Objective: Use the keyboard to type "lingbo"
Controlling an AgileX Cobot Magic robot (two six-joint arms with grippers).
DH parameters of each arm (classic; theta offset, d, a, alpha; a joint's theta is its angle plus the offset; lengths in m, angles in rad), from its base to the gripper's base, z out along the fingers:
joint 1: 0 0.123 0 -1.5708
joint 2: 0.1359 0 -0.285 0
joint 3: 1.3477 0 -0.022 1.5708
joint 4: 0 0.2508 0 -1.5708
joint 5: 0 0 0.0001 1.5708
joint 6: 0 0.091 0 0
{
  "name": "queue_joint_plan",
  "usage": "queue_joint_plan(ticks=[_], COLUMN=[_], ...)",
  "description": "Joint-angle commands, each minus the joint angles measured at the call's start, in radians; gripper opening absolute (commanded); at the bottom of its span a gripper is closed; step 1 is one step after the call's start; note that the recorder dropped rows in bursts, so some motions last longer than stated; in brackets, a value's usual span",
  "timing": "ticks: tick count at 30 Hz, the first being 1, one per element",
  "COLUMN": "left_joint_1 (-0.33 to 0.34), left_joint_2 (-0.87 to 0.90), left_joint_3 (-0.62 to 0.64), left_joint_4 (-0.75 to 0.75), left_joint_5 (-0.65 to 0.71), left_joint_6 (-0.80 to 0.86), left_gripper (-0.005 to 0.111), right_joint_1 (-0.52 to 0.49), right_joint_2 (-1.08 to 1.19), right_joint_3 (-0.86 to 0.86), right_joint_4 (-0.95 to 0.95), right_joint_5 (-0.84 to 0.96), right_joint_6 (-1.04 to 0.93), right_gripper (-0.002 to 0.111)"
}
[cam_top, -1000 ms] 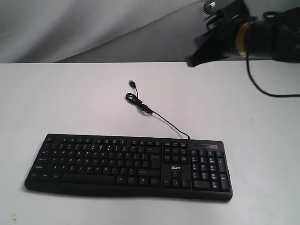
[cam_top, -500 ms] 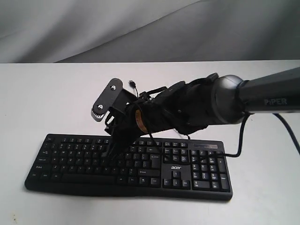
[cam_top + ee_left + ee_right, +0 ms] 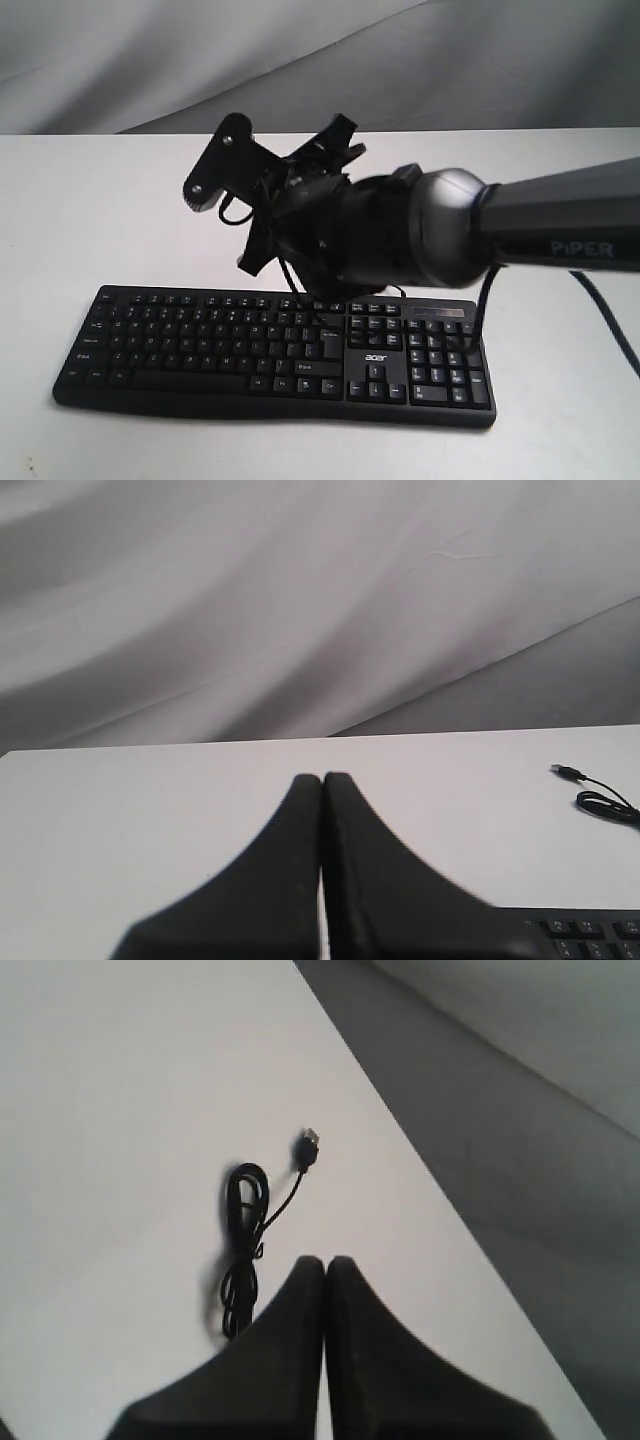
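Plainly black, the keyboard (image 3: 270, 355) bears white legends.

L gripper (image 3: 322, 779) jaws pressed together over white table (image 3: 140, 820); keyboard (image 3: 590, 936) corner & USB cable (image 3: 603, 802) on it

A plain white bench (image 3: 90, 210) spans the scene. Behind its far edge hangs a pale grey cloth backdrop (image 3: 150, 50) with soft folds, and a darker grey surface (image 3: 520, 70) runs toward the far right corner. The light is even and the shadows are faint.
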Motion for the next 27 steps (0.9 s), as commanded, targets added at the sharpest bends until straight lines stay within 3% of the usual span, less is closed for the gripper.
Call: queue_joint_plan(ticks=[1, 2, 6, 13, 16, 20, 27], left_joint_1=[-0.007, -0.007, -0.007, -0.007, -0.007, -0.007, -0.007], left_joint_2=[-0.005, -0.005, -0.005, -0.005, -0.005, -0.005, -0.005], left_joint_3=[0.005, 0.005, 0.005, 0.005, 0.005, 0.005, 0.005], left_joint_4=[0.000, 0.000, 0.000, 0.000, 0.000, 0.000, 0.000], left_joint_5=[-0.009, -0.009, -0.009, -0.009, -0.009, -0.009, -0.009], left_joint_6=[-0.002, -0.002, -0.002, -0.002, -0.002, -0.002, -0.002], left_gripper=[0.001, 0.001, 0.001, 0.001, 0.001, 0.001, 0.001], right_joint_1=[-0.038, -0.050, -0.096, -0.184, -0.195, -0.195, -0.214], right_joint_2=[-0.019, -0.019, -0.019, -0.017, -0.017, -0.017, -0.001], right_joint_3=[-0.135, -0.159, -0.179, -0.026, 0.042, 0.101, 0.120], right_joint_4=[0.626, 0.861, 1.448, 1.990, 2.309, 2.591, 2.620], right_joint_5=[-0.103, -0.128, -0.107, -0.061, -0.079, -0.116, -0.101], right_joint_6=[-0.631, -0.833, -1.463, -2.111, -2.432, -2.650, -2.638], right_gripper=[0.000, 0.000, 0.000, 0.000, 0.000, 0.000, 0.000])
